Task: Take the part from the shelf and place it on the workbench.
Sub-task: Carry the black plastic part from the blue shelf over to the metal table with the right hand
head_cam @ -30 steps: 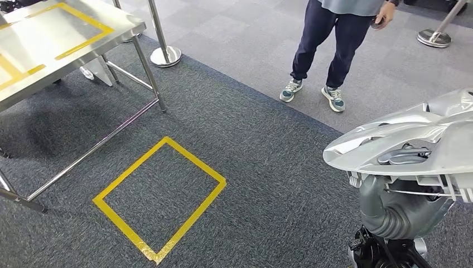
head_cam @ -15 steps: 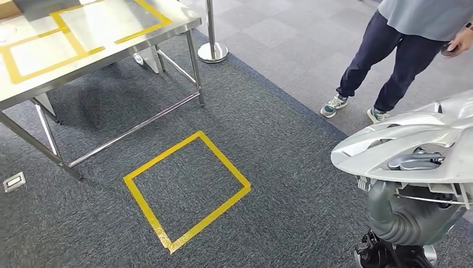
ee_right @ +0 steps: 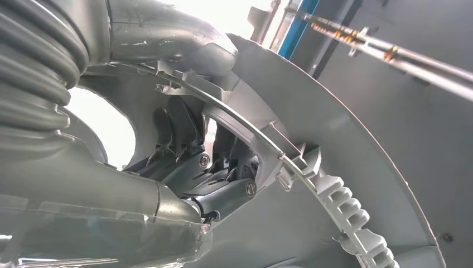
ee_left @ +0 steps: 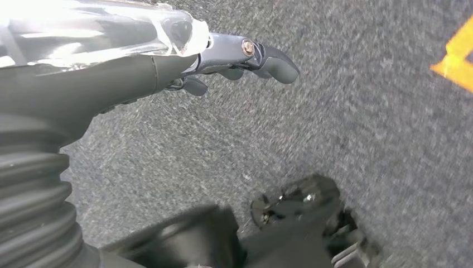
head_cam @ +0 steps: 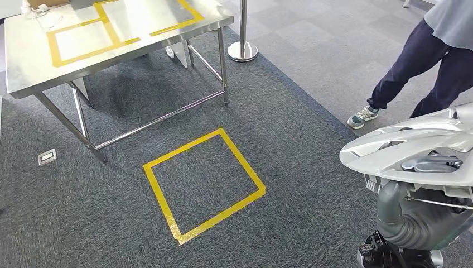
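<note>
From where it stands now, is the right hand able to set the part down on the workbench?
Probably not yet. The right hand holds the silver part low at the robot's side, while the workbench stands well off across open carpet. Nothing blocks the way; the robot likely has to walk closer.

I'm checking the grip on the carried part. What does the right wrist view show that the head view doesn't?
Right wrist view alone: the part's ribbed underside up close.

Head view alone: the workbench, the yellow tape square on the carpet, and a person's legs.

Both: the silver part, the right hand's fingers through an opening in it, and the arm carrying it.
</note>
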